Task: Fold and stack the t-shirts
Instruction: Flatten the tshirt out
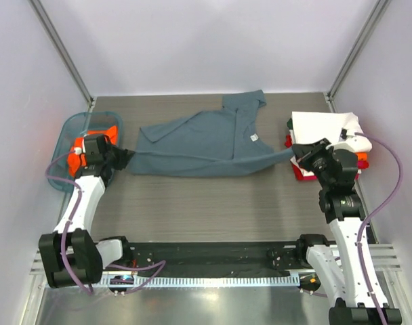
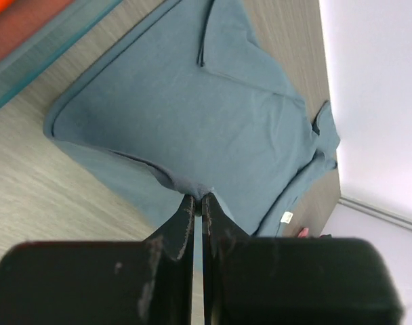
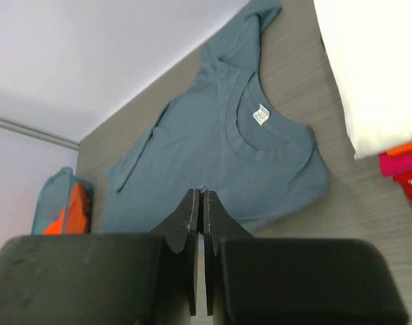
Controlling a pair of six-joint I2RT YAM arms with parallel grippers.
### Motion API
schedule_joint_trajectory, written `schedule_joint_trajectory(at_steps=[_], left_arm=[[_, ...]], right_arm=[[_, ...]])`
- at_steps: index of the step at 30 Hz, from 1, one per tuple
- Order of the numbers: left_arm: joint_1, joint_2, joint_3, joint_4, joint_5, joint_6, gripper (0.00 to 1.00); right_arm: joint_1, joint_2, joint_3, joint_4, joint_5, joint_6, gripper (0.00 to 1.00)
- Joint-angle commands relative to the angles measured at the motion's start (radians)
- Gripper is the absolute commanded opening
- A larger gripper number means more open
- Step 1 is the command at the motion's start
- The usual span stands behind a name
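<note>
The slate blue-grey t-shirt [image 1: 206, 139] lies partly folded across the middle of the table, its white neck label [image 1: 254, 137] facing up. It is pulled taut between both grippers. My left gripper [image 1: 127, 160] is shut on the shirt's left edge; the left wrist view shows the fabric [image 2: 192, 115] pinched at the tips [image 2: 198, 197]. My right gripper [image 1: 295, 153] is shut on the shirt's right end; the right wrist view shows cloth [image 3: 226, 156] at the tips [image 3: 200, 193]. A folded white shirt [image 1: 324, 125] tops a stack at the right, with orange [image 3: 406, 145] and red [image 1: 302, 174] ones under it.
A teal plastic basket [image 1: 70, 125] at the left edge holds an orange shirt [image 1: 101, 132], just behind my left gripper. White walls and metal corner posts enclose the table. The stack sits close beside my right wrist.
</note>
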Motion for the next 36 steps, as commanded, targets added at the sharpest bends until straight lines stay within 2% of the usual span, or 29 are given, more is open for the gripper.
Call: schedule_joint_trajectory(at_steps=[1,5,9,14,16,20,23,24,25,28,31,36], left_arm=[[0.008,-0.050,-0.034,-0.015,-0.035,0.032,0.00],[0.008,-0.114,-0.066,-0.046,-0.028,0.041,0.00],[0.006,-0.163,-0.089,-0.075,-0.024,0.035,0.00],[0.008,-0.200,-0.100,-0.100,-0.052,0.026,0.00],[0.008,-0.210,-0.095,-0.071,-0.051,0.030,0.00],[0.008,-0.129,0.047,-0.054,-0.037,0.049,0.00],[0.008,-0.036,0.277,-0.118,-0.018,0.070,0.00],[0.006,-0.019,0.415,-0.142,-0.015,0.091,0.00],[0.008,-0.001,0.477,-0.167,-0.018,0.099,0.00],[0.009,-0.009,0.690,-0.248,-0.037,0.119,0.00],[0.008,-0.062,0.816,-0.288,-0.026,0.127,0.00],[0.009,-0.298,0.813,-0.199,-0.076,0.124,0.00]], right_arm=[[-0.003,-0.045,-0.024,-0.033,-0.059,-0.006,0.01],[-0.003,-0.102,0.019,-0.096,-0.033,-0.063,0.01],[-0.004,-0.091,0.056,-0.128,-0.040,-0.095,0.01],[-0.004,-0.015,0.056,-0.114,-0.074,-0.100,0.01],[-0.003,0.065,0.090,-0.097,-0.074,-0.111,0.01],[-0.003,0.234,0.248,-0.065,-0.040,-0.123,0.01],[-0.004,0.355,0.515,-0.059,-0.027,-0.114,0.01],[-0.004,0.372,0.571,-0.061,-0.025,-0.114,0.01],[-0.003,0.389,0.625,-0.059,-0.027,-0.112,0.01],[-0.003,0.374,0.798,-0.050,-0.036,-0.121,0.01],[-0.003,0.314,0.895,-0.004,-0.048,-0.157,0.01],[-0.003,0.073,0.900,0.183,-0.025,-0.200,0.01]])
